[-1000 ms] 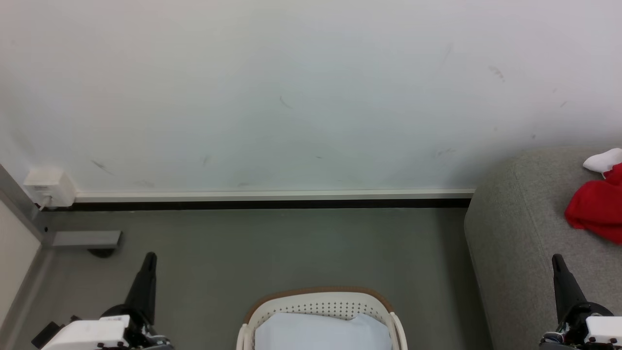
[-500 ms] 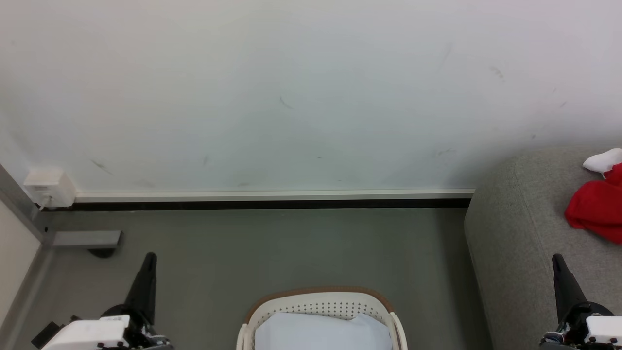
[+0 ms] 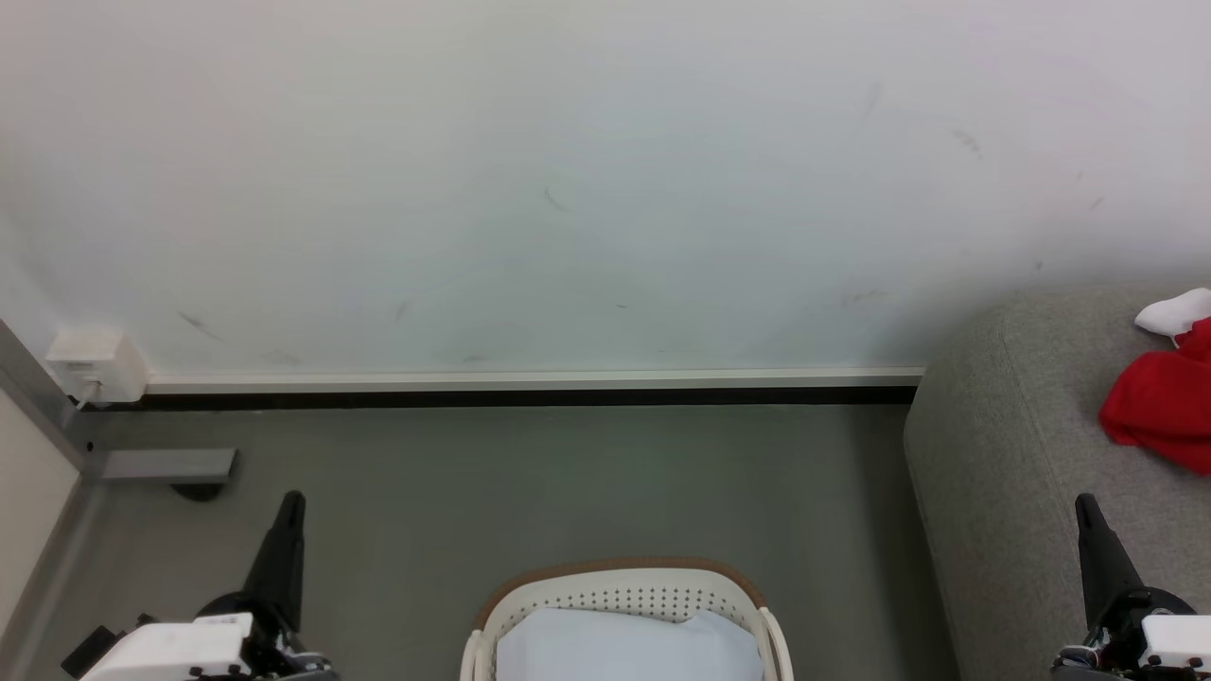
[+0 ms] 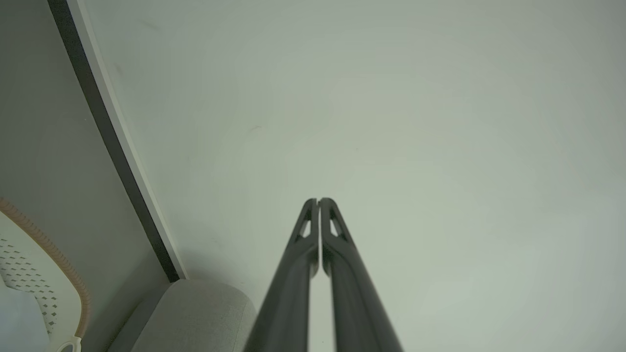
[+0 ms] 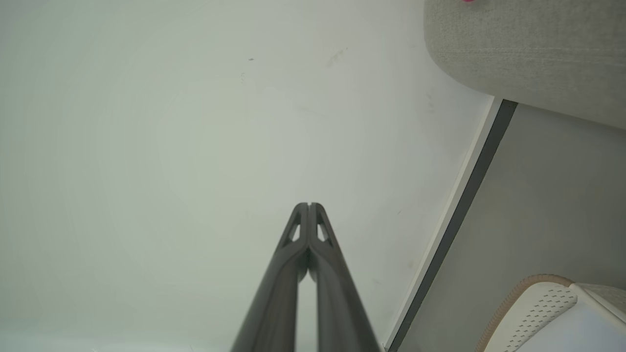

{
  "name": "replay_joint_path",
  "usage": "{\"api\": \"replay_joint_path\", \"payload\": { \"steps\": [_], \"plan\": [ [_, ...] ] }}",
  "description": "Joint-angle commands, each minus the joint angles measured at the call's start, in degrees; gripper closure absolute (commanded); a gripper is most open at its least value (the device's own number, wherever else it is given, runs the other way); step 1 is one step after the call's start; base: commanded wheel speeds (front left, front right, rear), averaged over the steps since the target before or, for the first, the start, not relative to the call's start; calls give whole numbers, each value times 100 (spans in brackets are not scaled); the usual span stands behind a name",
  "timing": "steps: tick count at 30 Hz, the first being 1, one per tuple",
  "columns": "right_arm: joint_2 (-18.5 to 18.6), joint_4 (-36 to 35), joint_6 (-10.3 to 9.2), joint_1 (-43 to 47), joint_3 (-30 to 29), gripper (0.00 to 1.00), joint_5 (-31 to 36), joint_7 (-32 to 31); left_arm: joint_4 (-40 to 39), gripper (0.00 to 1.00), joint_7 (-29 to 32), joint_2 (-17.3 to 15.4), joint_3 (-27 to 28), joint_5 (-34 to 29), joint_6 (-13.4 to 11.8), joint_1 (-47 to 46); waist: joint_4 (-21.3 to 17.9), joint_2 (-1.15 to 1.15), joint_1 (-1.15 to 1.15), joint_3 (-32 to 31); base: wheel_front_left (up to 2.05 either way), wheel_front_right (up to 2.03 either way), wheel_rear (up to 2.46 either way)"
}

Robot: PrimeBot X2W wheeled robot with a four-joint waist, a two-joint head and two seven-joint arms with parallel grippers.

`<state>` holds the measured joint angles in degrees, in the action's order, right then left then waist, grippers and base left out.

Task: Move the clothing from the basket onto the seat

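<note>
The cream-white basket (image 3: 624, 594) with a brown rim band stands on the floor at the bottom centre of the head view; a pale blue-white lining shows inside it, with no red cloth. Red clothing (image 3: 1162, 402) and a small white cloth piece (image 3: 1173, 312) lie on the grey seat (image 3: 1003, 435) at the right. My left gripper (image 3: 291, 499) is shut and empty at the lower left, left of the basket. At the lower right, my right gripper (image 3: 1084, 503) is shut and empty, in front of the seat. Both wrist views face the wall, fingertips together: left gripper (image 4: 318, 200), right gripper (image 5: 308, 205).
A white wall with a pale skirting board (image 3: 530, 381) runs behind the grey floor. A white socket box (image 3: 95, 364) and a grey bracket (image 3: 166, 465) sit at the left. The basket rim (image 4: 44, 244) (image 5: 533, 298) and seat corner (image 4: 195, 313) (image 5: 528, 49) show in the wrist views.
</note>
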<state>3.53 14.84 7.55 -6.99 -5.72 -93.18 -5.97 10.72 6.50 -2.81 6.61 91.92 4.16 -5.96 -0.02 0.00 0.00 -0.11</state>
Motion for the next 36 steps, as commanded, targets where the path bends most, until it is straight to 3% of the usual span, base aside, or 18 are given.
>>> {"api": "replay_joint_path", "payload": {
  "steps": [1,36],
  "plan": [
    [33,-22,-12,-50,7,100,-13,14,-12,100,24,-12,17,81,8,-40,0,0,0,0,0,0,0],
    [76,-26,-12,-42,58,100,-74,59,-13,100,24,-12,17,81,8,-40,0,0,0,0,0,0,0]
  ]
}}
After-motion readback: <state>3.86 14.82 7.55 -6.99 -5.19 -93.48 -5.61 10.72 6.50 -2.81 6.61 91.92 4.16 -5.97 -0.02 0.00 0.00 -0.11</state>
